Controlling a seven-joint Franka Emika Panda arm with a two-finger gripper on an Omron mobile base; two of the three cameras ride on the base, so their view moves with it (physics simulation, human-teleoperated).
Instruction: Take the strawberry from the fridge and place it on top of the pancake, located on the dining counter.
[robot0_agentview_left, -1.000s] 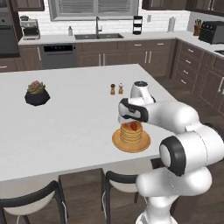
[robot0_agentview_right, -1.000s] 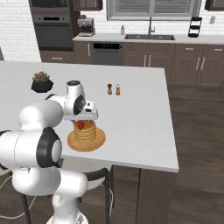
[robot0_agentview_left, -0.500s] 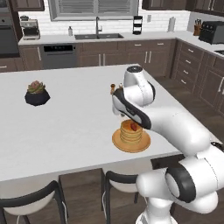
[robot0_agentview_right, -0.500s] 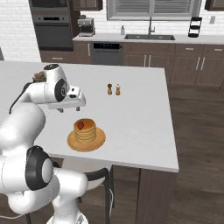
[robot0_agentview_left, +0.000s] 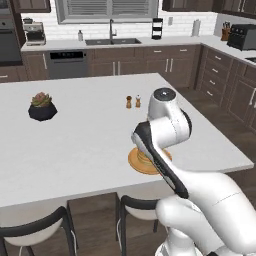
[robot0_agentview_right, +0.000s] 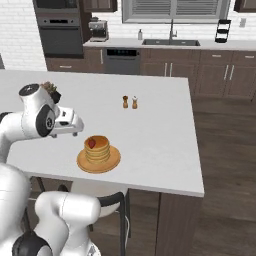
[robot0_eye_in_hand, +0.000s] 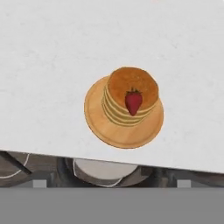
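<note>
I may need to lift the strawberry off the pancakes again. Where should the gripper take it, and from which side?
Grip the strawberry across its broad middle, coming straight down from above. It lies on its side near the edge of the top of the pancake stack, so its flanks are free, while a sideways approach would likely plough into the soft stack.

bare dining counter (robot0_agentview_right: 155, 145) around pancake (robot0_eye_in_hand: 131, 94), shakers (robot0_agentview_right: 129, 102) well apart

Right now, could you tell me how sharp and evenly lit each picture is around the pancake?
Hand view: the strawberry and the pancake are crisp, light flat, hardly any shadow. Right base view: the pancake stack is clear, plate edges soft. Left base view: the arm hides most of the pancake; picture slightly blurry.
</note>
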